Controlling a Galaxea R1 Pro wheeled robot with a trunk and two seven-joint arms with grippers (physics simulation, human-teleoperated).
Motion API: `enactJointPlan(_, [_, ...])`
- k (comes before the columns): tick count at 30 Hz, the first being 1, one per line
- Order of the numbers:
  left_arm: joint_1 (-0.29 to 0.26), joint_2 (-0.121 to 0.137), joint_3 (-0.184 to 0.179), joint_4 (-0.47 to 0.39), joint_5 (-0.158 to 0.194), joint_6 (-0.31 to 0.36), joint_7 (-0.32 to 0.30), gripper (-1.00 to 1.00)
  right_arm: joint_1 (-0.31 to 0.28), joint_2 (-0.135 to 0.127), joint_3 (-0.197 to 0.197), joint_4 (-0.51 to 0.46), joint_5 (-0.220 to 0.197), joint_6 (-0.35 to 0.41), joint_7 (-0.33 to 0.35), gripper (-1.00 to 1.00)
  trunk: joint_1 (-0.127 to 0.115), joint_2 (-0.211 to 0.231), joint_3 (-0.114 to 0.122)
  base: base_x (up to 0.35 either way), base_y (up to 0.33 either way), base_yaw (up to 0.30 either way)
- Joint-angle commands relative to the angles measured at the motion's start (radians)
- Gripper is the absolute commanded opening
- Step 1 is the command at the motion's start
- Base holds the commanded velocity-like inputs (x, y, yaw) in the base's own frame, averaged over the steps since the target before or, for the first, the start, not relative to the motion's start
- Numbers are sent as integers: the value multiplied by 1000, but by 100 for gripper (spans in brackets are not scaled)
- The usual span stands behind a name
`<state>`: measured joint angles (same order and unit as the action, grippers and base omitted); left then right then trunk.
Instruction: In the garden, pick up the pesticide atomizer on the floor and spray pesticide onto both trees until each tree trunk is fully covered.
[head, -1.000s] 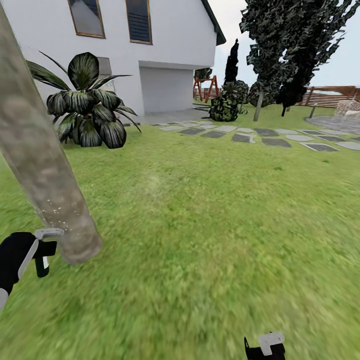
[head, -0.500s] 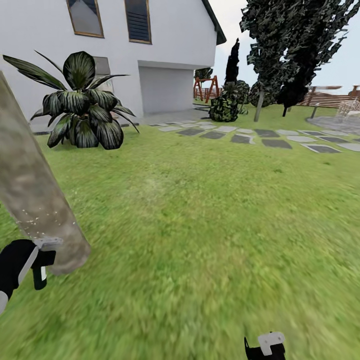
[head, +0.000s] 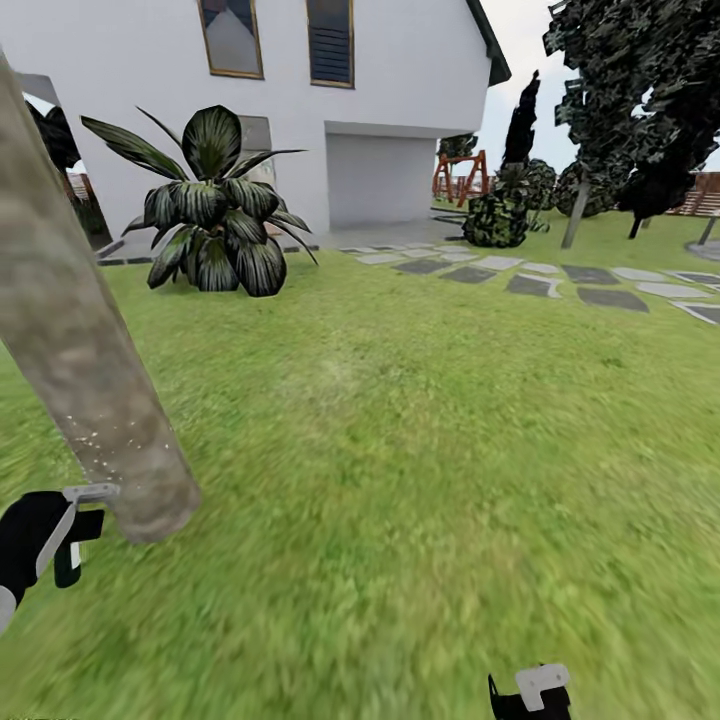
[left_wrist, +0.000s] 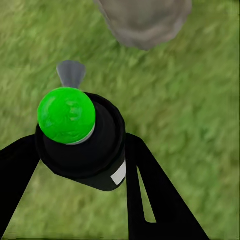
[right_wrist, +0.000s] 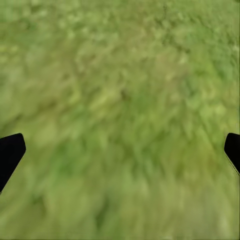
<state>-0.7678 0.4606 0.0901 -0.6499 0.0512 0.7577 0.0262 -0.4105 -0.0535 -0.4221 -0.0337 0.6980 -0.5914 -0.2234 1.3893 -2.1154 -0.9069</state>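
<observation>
A thick mottled beige-grey tree trunk (head: 80, 340) leans up the left of the head view, with fine white pesticide speckles (head: 100, 440) near its base. My left gripper (head: 62, 535) sits just left of that base, shut on the pesticide atomizer (head: 85, 525). In the left wrist view the atomizer (left_wrist: 82, 150) is a dark bottle with a white label, a bright green cap and a grey nozzle, and the nozzle faces the trunk base (left_wrist: 142, 20). A second tree (head: 575, 215) stands far right. My right gripper (head: 530, 695) hangs low over grass, open (right_wrist: 120, 150).
Green lawn (head: 430, 450) spreads ahead. A large dark-leaved plant (head: 215, 215) stands before the white house (head: 400, 110). Flat grey stepping stones (head: 530, 285) run to the right, with round bushes (head: 495, 220) and a wooden swing frame (head: 455, 178) behind them.
The whole view has swung left, so house, plant and stones sit further right in the picture. My left gripper stays by the trunk base, still holding the atomizer.
</observation>
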Motion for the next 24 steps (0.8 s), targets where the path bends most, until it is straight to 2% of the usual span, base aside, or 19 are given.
enactJointPlan(1, [-1, 0, 2, -2, 6, 6, 6, -100, -1, 0, -4, 1, 11, -2, -7, 100, 0, 0, -1, 240, -190, 242])
enactJointPlan(16, [-2, -2, 5, -11, 7, 8, 7, -100, -1, 0, -4, 2, 11, -2, -7, 100, 0, 0, -1, 224, -199, 22])
enactJointPlan(24, [-2, -2, 3, -2, 6, 8, 9, -100, -1, 0, -4, 1, 11, -2, -7, 100, 0, 0, -1, 152, -239, 254])
